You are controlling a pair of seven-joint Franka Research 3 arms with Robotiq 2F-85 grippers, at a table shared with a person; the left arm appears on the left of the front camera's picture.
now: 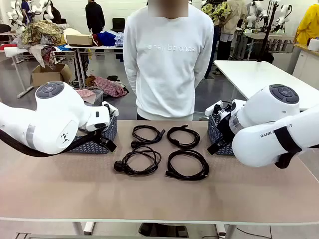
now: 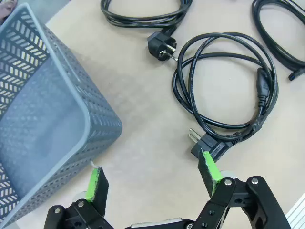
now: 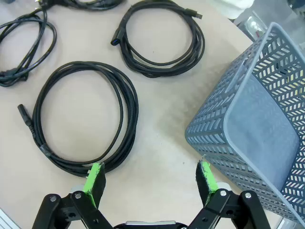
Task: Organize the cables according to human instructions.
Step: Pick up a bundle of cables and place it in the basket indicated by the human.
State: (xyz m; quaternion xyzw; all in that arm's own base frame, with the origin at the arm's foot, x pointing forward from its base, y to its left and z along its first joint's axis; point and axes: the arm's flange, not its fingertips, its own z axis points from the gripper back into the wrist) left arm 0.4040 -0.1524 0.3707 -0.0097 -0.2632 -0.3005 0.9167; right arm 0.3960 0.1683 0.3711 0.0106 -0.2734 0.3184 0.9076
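Cables (image 1: 118, 166) lie ahead of both spread jaws.

Four coiled black cables (image 1: 118, 166), two-by-two, flat on the table (image 1: 60, 194)

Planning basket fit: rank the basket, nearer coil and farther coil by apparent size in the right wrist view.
Largest: basket, though cropped and close.
Then: nearer coil.
Smallest: farther coil, perhaps only from distance.
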